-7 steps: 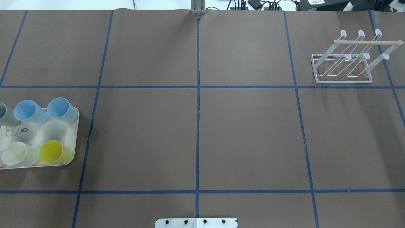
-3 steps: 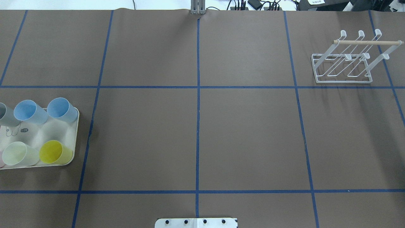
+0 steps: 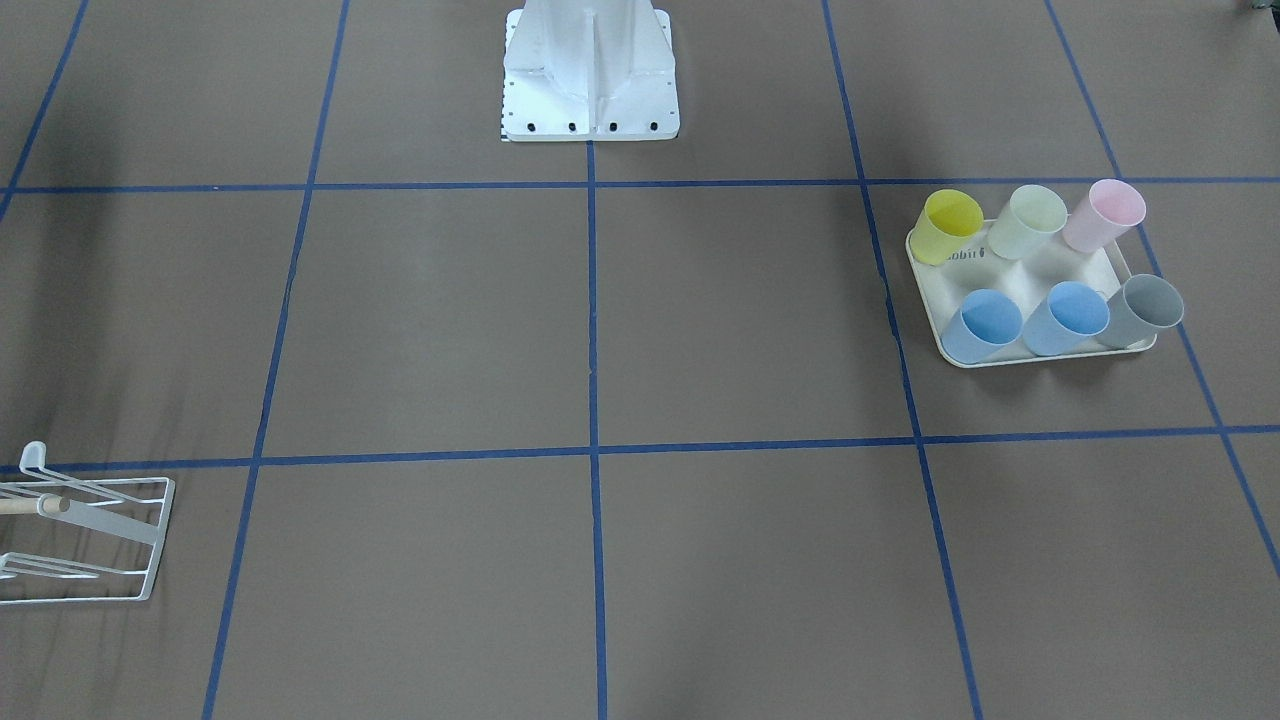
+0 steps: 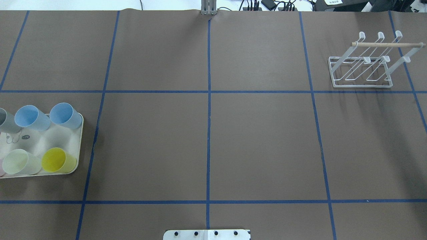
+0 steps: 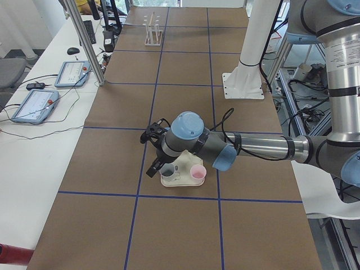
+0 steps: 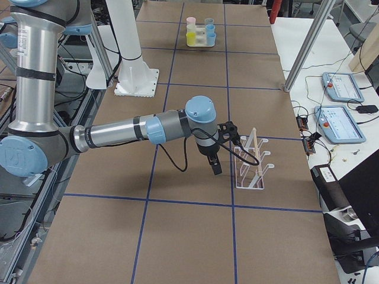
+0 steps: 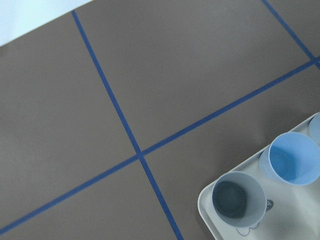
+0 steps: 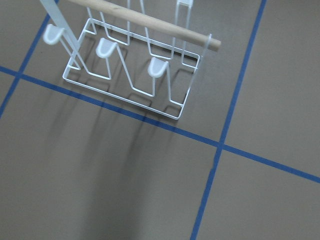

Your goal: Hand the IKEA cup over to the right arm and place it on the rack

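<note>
As I judge it, the task is at its very beginning: taking a cup, passing it to the right arm and hanging it are all left to do. All six cups (image 3: 1078, 315) stand mouth up on the cream tray (image 3: 1040, 268) at the right of the front-facing view, none gripped, and the rack (image 4: 362, 71) in the upper right of the overhead view bears no cup. Which cup is meant I cannot tell; the left wrist view has the grey cup (image 7: 238, 201) at its lower right. The overhead and front-facing views show the bench (image 4: 260, 143) but no arm, and the overhead one cuts the tray at its left edge, so the pink cup (image 3: 1103, 214), whole in the front-facing view, is nearly lost there. Only the side views show the arms: the left gripper (image 5: 153, 170) hangs over the tray in the middle of its frame, the right gripper (image 6: 215, 166) just beside the rack. Whether the fingers of either are spread or pressed together I cannot tell: these views are too distant and the wrist views do not show them.
</note>
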You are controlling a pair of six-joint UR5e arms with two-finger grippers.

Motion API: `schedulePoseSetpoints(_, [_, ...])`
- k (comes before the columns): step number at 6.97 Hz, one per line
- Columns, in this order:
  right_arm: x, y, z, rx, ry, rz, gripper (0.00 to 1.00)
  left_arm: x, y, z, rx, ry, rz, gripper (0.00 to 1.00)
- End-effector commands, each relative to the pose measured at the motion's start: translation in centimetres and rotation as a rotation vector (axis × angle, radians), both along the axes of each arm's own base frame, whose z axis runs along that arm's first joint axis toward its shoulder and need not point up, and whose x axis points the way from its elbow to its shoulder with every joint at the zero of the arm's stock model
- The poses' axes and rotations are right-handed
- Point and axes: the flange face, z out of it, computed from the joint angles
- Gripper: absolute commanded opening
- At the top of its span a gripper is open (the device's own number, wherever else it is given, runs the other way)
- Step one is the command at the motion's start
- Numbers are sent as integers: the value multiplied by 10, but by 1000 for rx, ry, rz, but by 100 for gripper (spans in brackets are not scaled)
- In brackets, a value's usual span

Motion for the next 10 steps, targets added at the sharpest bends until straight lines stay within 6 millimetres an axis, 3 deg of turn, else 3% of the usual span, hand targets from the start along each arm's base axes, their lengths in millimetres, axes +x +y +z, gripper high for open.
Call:
schedulePoseSetpoints(1, [-22, -7, -37, 82, -117, -23, 99, 0, -15, -14, 123, 8, -4, 100])
schedulePoseSetpoints(3, [-69, -6, -67, 95, -190, 47, 99, 10, -13, -22, 105, 92, -4, 100])
schedulePoseSetpoints(4, [-102, -6, -76, 106, -170, 51, 99, 46, -16, -16, 86, 99, 73, 100])
schedulePoseSetpoints(6, [-161, 8, -115, 51, -188, 109, 99, 68, -20, 37, -1, 92, 88, 100])
schedulePoseSetpoints(7, [-177, 14, -126, 51, -198, 98, 99, 81, -17, 57, 4, 81, 41, 100])
schedulePoseSetpoints(8, [-181, 15, -130, 56, -203, 89, 99, 110, -9, 85, -23, 109, 28, 100])
schedulePoseSetpoints(10, [-181, 15, -130, 56, -203, 89, 99, 145, -2, 108, -34, 106, 32, 100])
